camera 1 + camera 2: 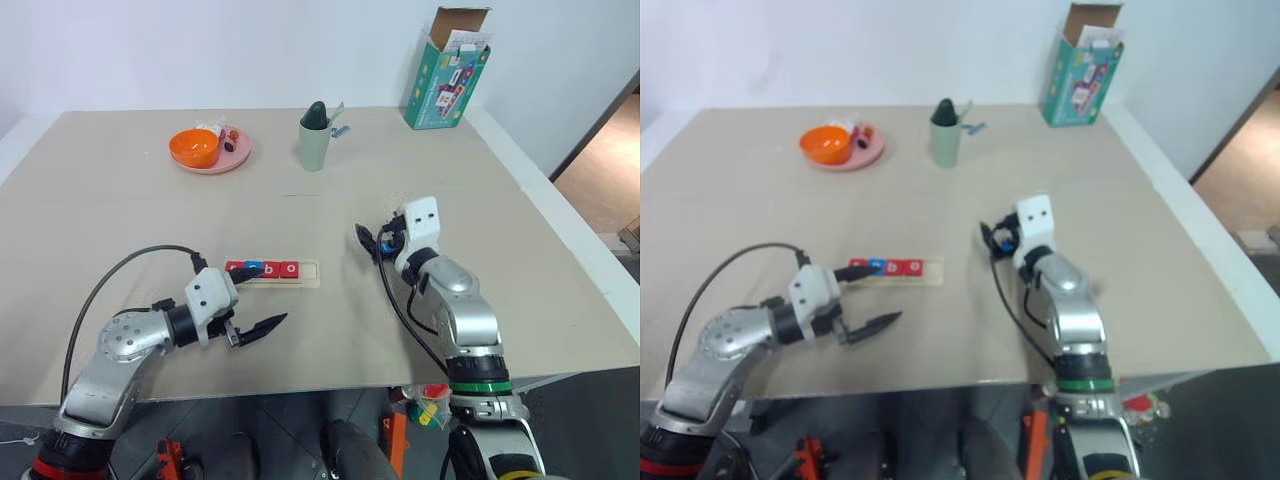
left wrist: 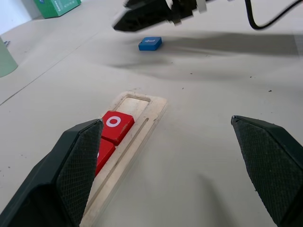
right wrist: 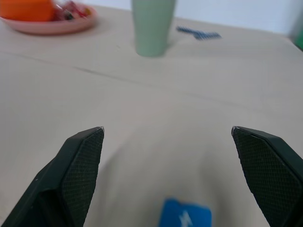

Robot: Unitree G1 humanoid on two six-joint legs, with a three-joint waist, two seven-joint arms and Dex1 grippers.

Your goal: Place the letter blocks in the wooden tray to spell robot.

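Right wrist view: my right gripper (image 3: 168,177) spread wide, empty, the blue t block (image 3: 184,215) between my fingertips; closing off-centre could flick it away.

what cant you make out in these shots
- Blue block in the right wrist view: cut by the picture's edge, its letter blurred.
- Wooden tray in the left wrist view: the left pincer's finger hides its first tiles.
- Pink plate in the head views: small items beside the orange bowl too small to name.

On the desk (image 1: 150,210), a pink plate (image 1: 232,158) carrying an orange bowl (image 1: 194,148) sits at eleven o'clock. A green cup (image 1: 314,142) stands at twelve. A green carton (image 1: 446,72), top open, stands at one o'clock.
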